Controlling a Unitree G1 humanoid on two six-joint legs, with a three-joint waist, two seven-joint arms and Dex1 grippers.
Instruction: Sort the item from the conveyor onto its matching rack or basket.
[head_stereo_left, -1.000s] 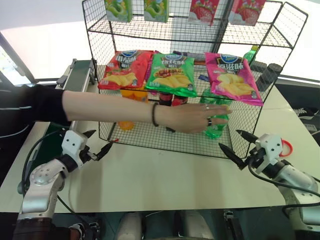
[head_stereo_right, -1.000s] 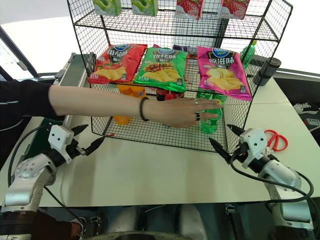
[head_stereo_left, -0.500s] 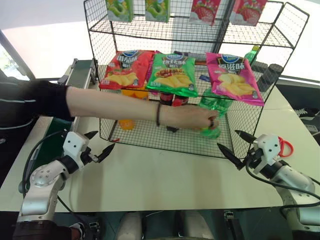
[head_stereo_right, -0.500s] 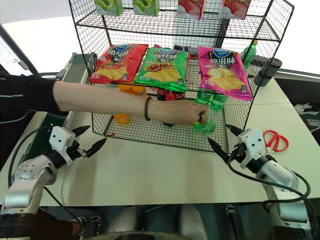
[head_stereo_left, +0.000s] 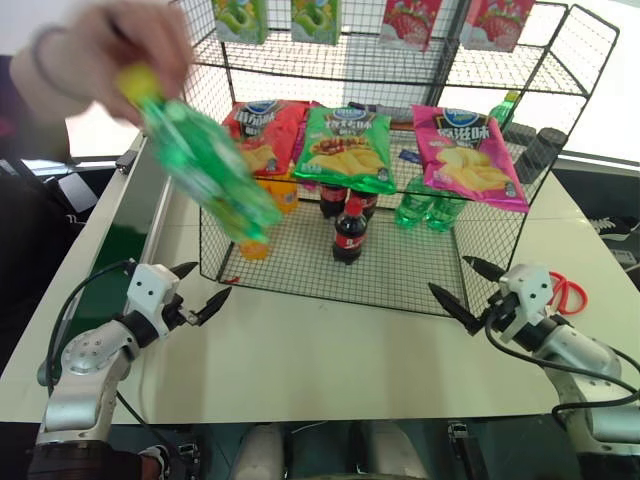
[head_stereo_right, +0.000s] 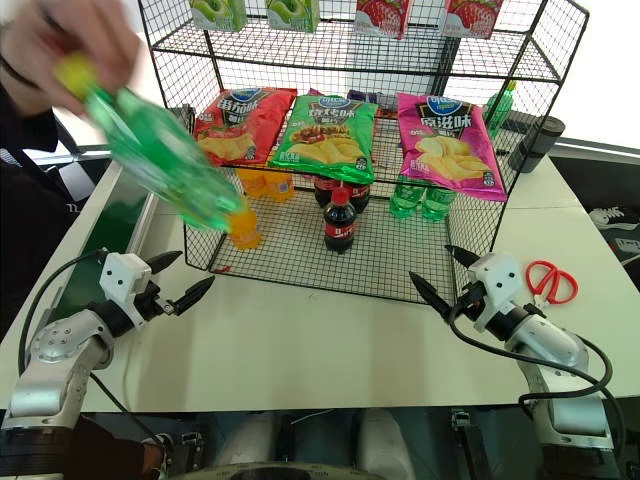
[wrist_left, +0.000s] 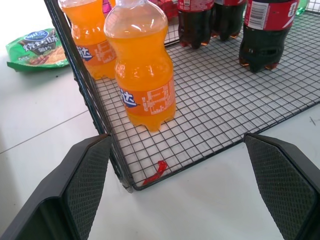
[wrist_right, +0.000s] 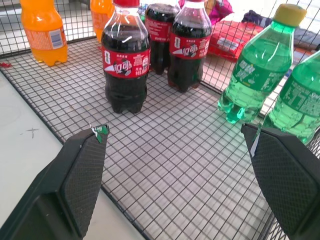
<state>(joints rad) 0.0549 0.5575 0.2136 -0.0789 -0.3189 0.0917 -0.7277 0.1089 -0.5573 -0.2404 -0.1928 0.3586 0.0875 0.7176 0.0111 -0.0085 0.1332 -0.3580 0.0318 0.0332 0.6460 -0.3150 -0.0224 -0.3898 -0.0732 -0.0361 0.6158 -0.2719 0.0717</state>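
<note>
White table (head_stereo_left: 330, 350) bearing black wire rack (head_stereo_left: 400, 70). Person's hand (head_stereo_left: 110, 45) carrying green bottle (head_stereo_left: 205, 170) over conveyor (head_stereo_left: 125, 235). Left gripper (head_stereo_left: 205, 295), right gripper (head_stereo_left: 458, 288) hovering, fingers apart, empty. Step: awaiting delivery; next: grasping bottle once on belt.

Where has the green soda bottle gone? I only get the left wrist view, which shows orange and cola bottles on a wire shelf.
Observer: A person's hand holds the green bottle up in the air by its yellow-capped end, tilted, near the left end of the rack.
Operator: Any other green ones?
Observer: Two more green bottles stand on the rack's bottom tier, towards its right side.
Operator: What about the other arm?
Observer: The right gripper hangs open and empty over the table, by the rack's front right corner.
</note>
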